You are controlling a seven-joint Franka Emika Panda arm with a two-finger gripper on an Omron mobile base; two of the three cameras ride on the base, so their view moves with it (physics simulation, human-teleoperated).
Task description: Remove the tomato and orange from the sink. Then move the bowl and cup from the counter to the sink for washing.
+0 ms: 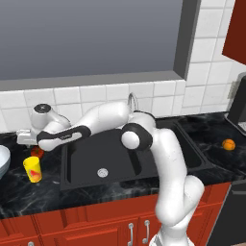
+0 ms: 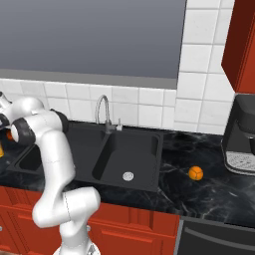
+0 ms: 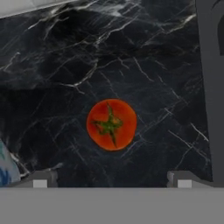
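The tomato (image 3: 111,124) lies on the dark marble counter left of the sink (image 1: 115,161), seen stem-up straight below my hand. My gripper (image 3: 111,180) hangs open above it, fingertips (image 3: 39,180) well apart and touching nothing. From the left base view the gripper (image 1: 30,142) hovers just over the tomato (image 1: 37,153). The yellow cup (image 1: 32,169) stands upright just in front of the tomato. The pale bowl (image 1: 2,161) shows at the left edge. The orange (image 1: 228,144) rests on the counter right of the sink, also seen as the orange (image 2: 195,173). Both basins hold nothing.
A curved steel faucet (image 2: 102,112) rises behind the sink. A dark coffee machine (image 2: 241,137) stands at the far right of the counter. The sink's rim (image 3: 210,87) runs close beside the tomato. A tiled wall and window lie behind.
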